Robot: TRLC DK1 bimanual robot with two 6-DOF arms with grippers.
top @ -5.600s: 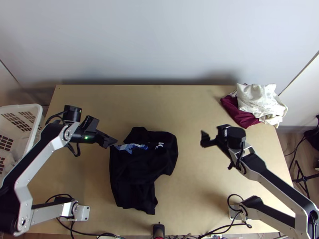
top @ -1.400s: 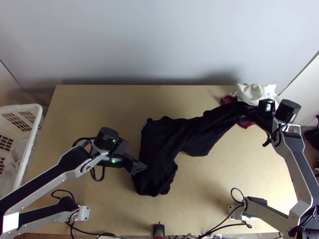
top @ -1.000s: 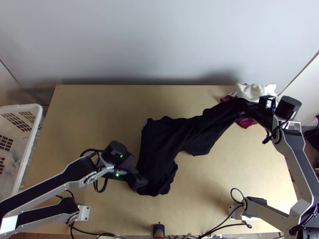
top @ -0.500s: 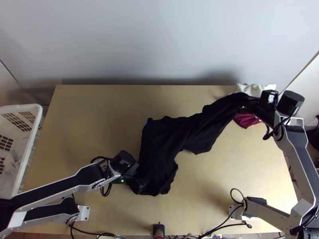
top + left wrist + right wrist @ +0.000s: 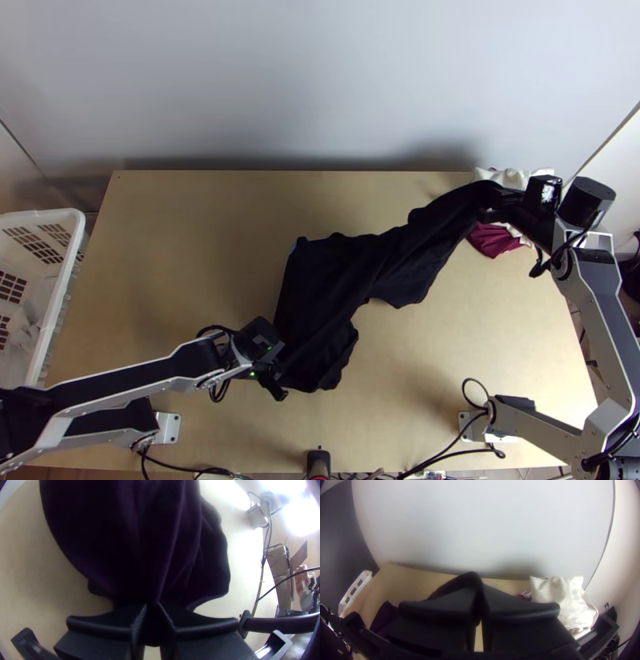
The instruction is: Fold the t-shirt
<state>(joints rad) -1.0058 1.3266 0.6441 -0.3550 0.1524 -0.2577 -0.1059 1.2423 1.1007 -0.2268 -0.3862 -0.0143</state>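
Note:
In the top view the black t-shirt [image 5: 320, 296] lies bunched and stretched diagonally, its upper right end lifted off the table in my right gripper [image 5: 494, 206]. At its lower left edge is my left gripper [image 5: 280, 380]. The left wrist view has my left gripper [image 5: 152, 608] closed on a gathered edge of the t-shirt [image 5: 133, 546]. Dark cloth of the t-shirt [image 5: 471, 577] is pinched in my right gripper [image 5: 479, 601] in the right wrist view. A small blue patch shows at the shirt's upper left corner.
White cloth [image 5: 512, 178] and maroon cloth [image 5: 494, 240] lie at the table's far right corner, beside and under my right gripper. A white basket [image 5: 68, 264] stands off the table's left edge. Bare wood [image 5: 184, 240] lies left of the shirt.
Earlier the shirt lay bunched at left centre; its one end is now drawn up to the right. My left gripper has moved down to the shirt's lower edge and taken hold of it.

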